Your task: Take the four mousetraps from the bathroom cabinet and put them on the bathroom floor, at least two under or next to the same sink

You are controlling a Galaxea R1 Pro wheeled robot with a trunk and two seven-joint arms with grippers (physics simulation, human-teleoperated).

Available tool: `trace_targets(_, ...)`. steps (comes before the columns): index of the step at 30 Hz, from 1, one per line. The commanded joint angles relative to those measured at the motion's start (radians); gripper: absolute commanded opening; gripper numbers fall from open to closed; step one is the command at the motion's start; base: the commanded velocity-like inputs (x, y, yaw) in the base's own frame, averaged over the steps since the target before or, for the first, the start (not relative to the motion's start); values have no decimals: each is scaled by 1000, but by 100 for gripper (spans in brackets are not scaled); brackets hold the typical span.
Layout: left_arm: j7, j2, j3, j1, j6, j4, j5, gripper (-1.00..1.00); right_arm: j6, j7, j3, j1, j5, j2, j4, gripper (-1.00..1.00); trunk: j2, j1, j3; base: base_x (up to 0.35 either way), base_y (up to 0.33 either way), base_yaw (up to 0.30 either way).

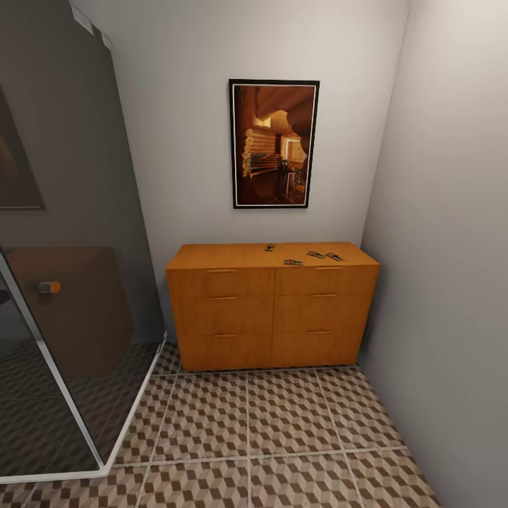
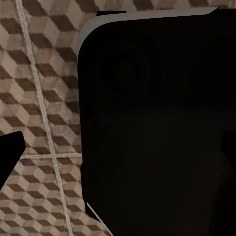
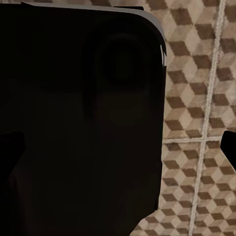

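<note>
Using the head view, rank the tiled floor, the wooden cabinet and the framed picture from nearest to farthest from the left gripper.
1. Bathroom floor: nearest, spreading from the robot's base; the left wrist view shows the left gripper over these tiles.
2. Cabinet: ahead, against the back wall.
3. Framed picture: farthest, on the wall above the cabinet.

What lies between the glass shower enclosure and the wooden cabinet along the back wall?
In the head view, a narrow strip of cube-patterned floor tile and bare wall separate the shower enclosure from the cabinet; no object stands in that gap.
</note>
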Motion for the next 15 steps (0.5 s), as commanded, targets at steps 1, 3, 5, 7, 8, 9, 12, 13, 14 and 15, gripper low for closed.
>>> trace_targets(1, 0, 0, 0, 0, -3, 0, 0, 100, -3, 0, 0, 0, -1, 0, 0, 100, 0, 0, -1, 0, 0, 1)
trace_targets(3, 0, 0, 0, 0, -3, 0, 0, 100, -4, 0, 0, 0, -1, 0, 0, 100, 0, 0, -1, 0, 0, 0)
trace_targets(5, 0, 0, -1, 0, -3, 0, 0, 100, -3, 0, 1, 0, -1, -1, 0, 100, 0, 0, -1, 0, 0, 0)
trace_targets(7, 0, 0, -1, 0, -3, 0, 0, 100, -3, 0, 2, 0, -1, 0, 0, 100, 0, 0, -1, 0, 0, 0)
trace_targets(8, 0, 0, 0, 0, -3, 0, 0, 100, -4, 0, 2, 0, -1, 0, 0, 100, 0, 0, -1, 0, 0, 0)
trace_targets(9, 0, 0, 0, 0, -3, 0, 0, 100, -4, 0, 2, 0, -1, 0, 0, 100, 0, 0, -1, 0, 0, 0)
trace_targets(12, 0, 0, 0, 0, -3, 0, 0, 100, -4, 0, 2, 0, -1, 0, 0, 100, 0, 0, -1, 0, 0, 0)
trace_targets(13, 0, 0, 0, 0, -3, 0, 0, 100, -4, 0, 2, 0, -1, 0, 0, 100, 0, 0, -1, 0, 0, 0)
trace_targets(14, 0, 0, 0, 0, -3, 0, 0, 100, -4, 0, 2, 0, -1, 1, 0, 100, 0, 0, -1, 0, 0, 0)
trace_targets(15, 0, 0, 0, 0, -3, 0, 0, 100, -4, 0, 2, 0, -1, 1, 0, 100, 0, 0, -1, 0, 0, 0)
